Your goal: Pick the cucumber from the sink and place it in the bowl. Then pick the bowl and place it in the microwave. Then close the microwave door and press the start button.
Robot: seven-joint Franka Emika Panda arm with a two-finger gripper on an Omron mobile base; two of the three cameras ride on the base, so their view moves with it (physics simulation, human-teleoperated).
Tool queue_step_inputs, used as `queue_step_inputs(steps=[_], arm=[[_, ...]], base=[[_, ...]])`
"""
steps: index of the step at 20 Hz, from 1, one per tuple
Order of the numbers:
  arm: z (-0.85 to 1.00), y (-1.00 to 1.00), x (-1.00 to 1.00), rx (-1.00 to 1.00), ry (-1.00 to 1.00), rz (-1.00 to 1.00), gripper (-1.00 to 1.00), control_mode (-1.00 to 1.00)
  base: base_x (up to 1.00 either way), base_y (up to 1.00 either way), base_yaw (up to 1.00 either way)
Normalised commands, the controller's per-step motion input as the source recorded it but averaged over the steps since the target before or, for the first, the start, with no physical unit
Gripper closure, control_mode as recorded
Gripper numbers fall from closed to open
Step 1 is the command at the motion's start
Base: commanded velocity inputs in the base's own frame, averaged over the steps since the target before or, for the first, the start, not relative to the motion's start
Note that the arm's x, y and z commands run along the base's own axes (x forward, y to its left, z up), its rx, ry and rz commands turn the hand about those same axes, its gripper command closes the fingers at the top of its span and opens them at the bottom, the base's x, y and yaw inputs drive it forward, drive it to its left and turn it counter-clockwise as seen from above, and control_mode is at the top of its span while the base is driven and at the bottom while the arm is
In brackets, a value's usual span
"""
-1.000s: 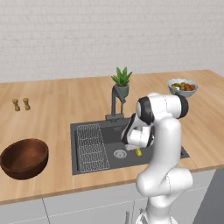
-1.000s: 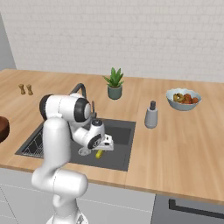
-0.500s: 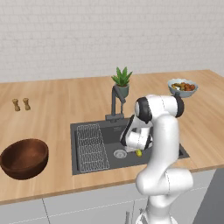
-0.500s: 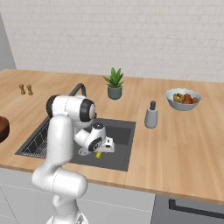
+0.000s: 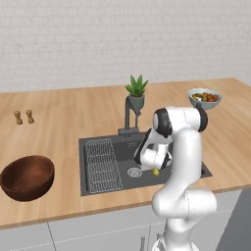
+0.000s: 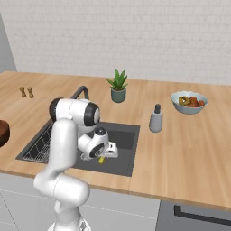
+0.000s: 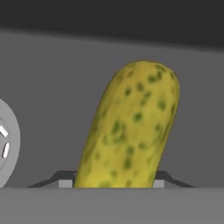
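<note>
Down in the dark grey sink [image 5: 191,166] the white robot arm is reaching low, and its hand [image 5: 155,169] is sitting right over the small yellow-green spotted cucumber [image 5: 156,171]. From the hand camera, the cucumber [image 7: 131,127] is looking very big and close, standing up between the two dark finger tips [image 7: 65,181]. The tips are sitting on each side of its bottom end, very near it, but I cannot tell if they are squeezing it yet. The cucumber is lying on the flat grey sink floor, just beside the round shiny steel drain [image 7: 6,144].

From the right side camera, the hand [image 6: 104,155] is low inside the sink [image 6: 128,140], and a little yellow bit of the cucumber [image 6: 102,159] is peeking out under it.

A wire rack [image 5: 102,164] is lying in the left part of the sink, and a dark faucet [image 5: 129,115] is standing at the back edge. The big round bowl of dark brown wood [image 5: 27,177] is sitting on the wooden counter [image 5: 63,122], well to the left of the sink. A green plant in a grey pot [image 5: 137,91] is standing behind the faucet. A small pale bowl of colourful fruit [image 5: 204,98] is sitting far to the right. Two tiny brown shakers [image 5: 24,116] are standing near the back left. A grey soap bottle [image 6: 156,119] is standing on the counter just right of the sink.
</note>
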Motion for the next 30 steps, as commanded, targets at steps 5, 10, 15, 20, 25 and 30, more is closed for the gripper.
queue_step_inputs(steps=[5,10,15,20,25,30], arm=[[0.84,-0.07,-0.64,0.00,-0.23,-0.01,1.00,-1.00],[1.00,-0.08,-0.67,0.00,-0.32,0.00,1.00,-1.00],[1.00,-0.25,-0.83,0.00,-0.23,0.00,1.00,-1.00],[1.00,-0.37,-0.76,0.04,-0.18,0.00,1.00,-1.00],[1.00,-0.32,-0.61,0.06,-0.23,0.01,1.00,-1.00],[1.00,-0.27,-0.77,0.04,-0.11,0.00,1.00,-1.00]], base=[[0.00,0.00,0.00],[0.00,0.00,0.00],[0.00,0.00,0.00],[0.00,0.00,0.00],[0.00,0.00,0.00],[0.00,0.00,0.00]])
